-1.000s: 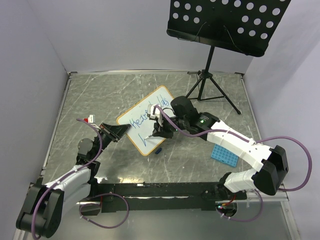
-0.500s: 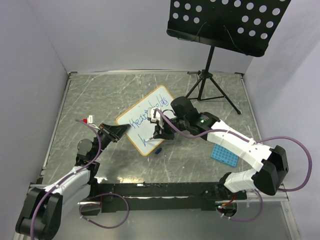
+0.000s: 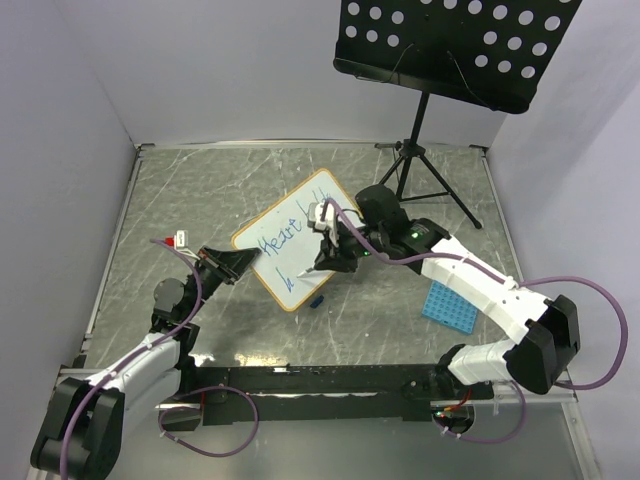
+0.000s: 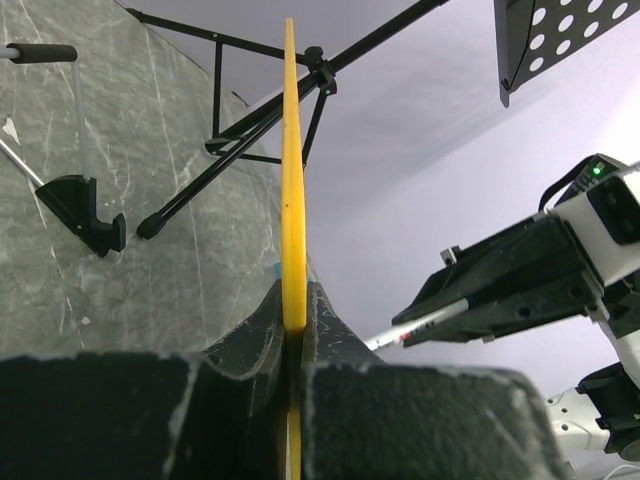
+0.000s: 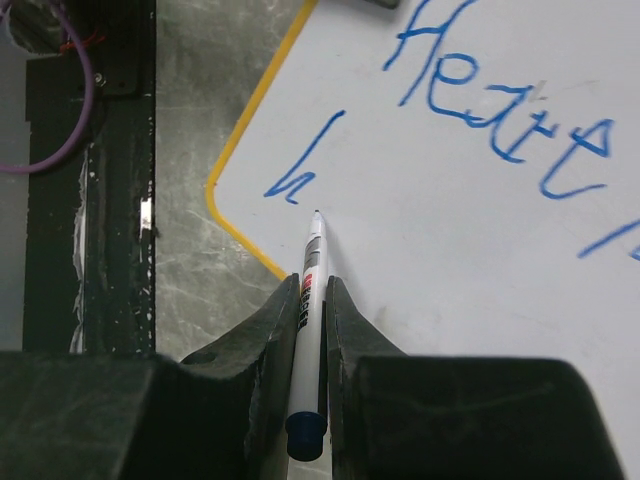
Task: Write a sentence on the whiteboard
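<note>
1. Over the middle of the grey marble desk (image 3: 200, 190), the whiteboard (image 3: 296, 290) is held up in the air, turned cornerwise between the two arms. The sentence (image 3: 278, 240) is unfinished: blue "Heart" and a second word partly hidden by the arm fill the top line, and a lone "h" opens the line below.
2. The right claw (image 5: 312, 285) is clenched on a slim white marker (image 5: 311, 270). Its tip is poised just right of that "h", near the board's lower corner. Whether it touches the surface cannot be told.
3. The left claw (image 4: 292, 320) is clamped on the board's left edge, the tan-orange frame pinched between its pads to steady the writing surface.
4. A small blue piece, possibly the marker's cap (image 3: 316, 299), lies just beside the lower edge. A blue grid tray (image 3: 446, 306) sits near the right arm, and a black music stand (image 3: 450, 45) rises behind.
5. The risks, as a judgement:
   - If it drifts toward the lower edge, the second line could crowd or run off the frame.
   - Too light a press would leave gaps in the strokes, while too hard a press could twist the board in its one-edged grip and skew the letters.
   - The right wrist crossing the top line could smear the fresh ink.
</note>
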You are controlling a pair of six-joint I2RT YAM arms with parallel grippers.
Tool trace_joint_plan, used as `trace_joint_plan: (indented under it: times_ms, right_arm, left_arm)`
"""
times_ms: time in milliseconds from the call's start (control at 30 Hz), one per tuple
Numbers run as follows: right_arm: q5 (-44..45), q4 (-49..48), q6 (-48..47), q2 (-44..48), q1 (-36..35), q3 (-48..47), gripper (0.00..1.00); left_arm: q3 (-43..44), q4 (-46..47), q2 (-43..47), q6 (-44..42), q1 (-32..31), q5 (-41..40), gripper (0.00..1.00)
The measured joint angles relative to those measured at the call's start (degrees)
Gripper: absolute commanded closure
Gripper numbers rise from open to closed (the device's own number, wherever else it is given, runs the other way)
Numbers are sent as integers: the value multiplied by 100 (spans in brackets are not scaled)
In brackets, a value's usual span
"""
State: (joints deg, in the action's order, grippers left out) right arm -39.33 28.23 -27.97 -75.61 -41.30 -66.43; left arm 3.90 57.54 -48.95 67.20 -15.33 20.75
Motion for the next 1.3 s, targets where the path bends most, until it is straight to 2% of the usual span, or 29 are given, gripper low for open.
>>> trace_joint_plan:
  times_ms: [167,1300]
  right_arm:
    - [-79,-107,140,79,210,0,100]
    - [-389,9,166,-59,140,2,100]
  left_arm:
    - [0,131,-140,17,0,87,99]
    - [0,516,-358,162,0,190,99]
